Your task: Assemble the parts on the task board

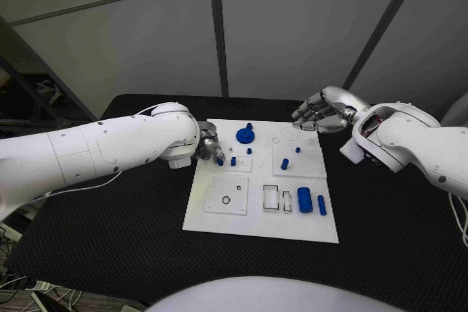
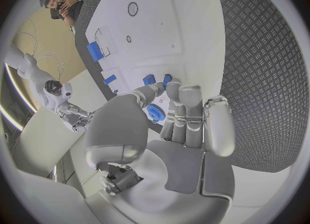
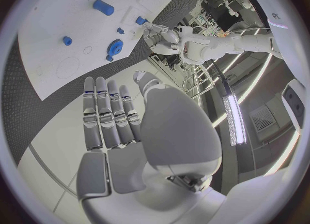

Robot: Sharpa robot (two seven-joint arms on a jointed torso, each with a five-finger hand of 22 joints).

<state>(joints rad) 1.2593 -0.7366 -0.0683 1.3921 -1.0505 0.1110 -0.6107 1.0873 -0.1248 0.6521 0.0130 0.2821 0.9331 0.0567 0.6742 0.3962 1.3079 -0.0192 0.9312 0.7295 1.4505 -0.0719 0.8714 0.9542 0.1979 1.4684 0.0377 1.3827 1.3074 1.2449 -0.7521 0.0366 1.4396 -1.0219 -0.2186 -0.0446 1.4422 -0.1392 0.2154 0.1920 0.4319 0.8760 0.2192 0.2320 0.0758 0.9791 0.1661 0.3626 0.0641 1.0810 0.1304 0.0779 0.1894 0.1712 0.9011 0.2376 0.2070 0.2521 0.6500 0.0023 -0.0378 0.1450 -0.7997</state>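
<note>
Partly hidden, left robot hand [image 1: 207, 147] fingertips cover small blue parts [image 1: 233, 161].

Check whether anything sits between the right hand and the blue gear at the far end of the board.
Nothing visible does. The right hand hovers open past the task board's far right corner, and the board between it and the blue gear is bare. The left hand is by the gear's other side.
</note>
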